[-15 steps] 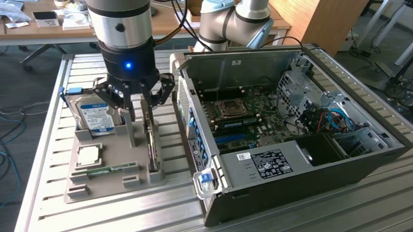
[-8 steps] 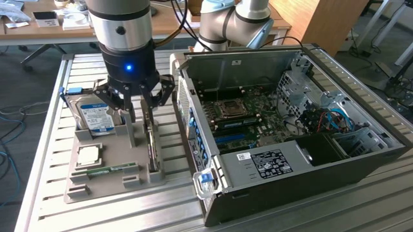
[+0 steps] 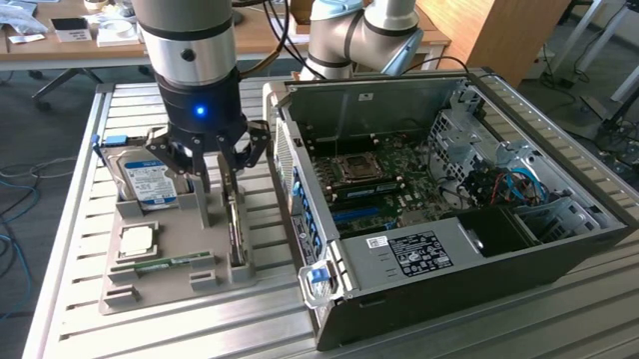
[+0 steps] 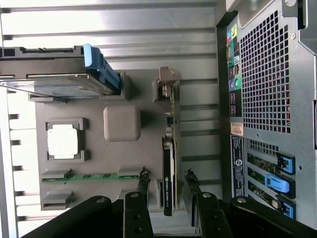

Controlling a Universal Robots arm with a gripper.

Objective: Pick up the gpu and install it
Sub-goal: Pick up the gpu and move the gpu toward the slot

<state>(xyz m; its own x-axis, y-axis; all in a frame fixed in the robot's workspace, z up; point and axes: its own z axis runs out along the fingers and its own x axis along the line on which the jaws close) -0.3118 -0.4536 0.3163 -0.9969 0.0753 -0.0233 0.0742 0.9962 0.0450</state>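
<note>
— What's biggest from where you stand?

— The slatted metal table point(image 3: 70, 247), and on it the computer case point(image 3: 450, 284), lying with its open side up so the board inside shows. Beside it, toward the exterior view's left, sits a grey tray point(image 3: 170, 247) of parts.

— And the graphics card?

— The gpu point(image 3: 238, 232) stands on its edge in a slot of that tray, on the side nearest the case (from the wrist camera you look straight along its top edge point(image 4: 168, 168)). A hard drive point(image 3: 150, 179) with a blue label stands at the tray's other side.

— Has the arm got it?

— No. The gripper point(image 3: 221, 187) hangs right over the card, partly open, one of its fingers point(image 4: 143, 181) on each side with a gap between each finger and the card. It grips nothing.

— Anything smaller?

— A square processor chip point(image 3: 137, 239) and a memory stick point(image 3: 170, 263), the chip flat in the tray, the stick on its long edge.
</note>
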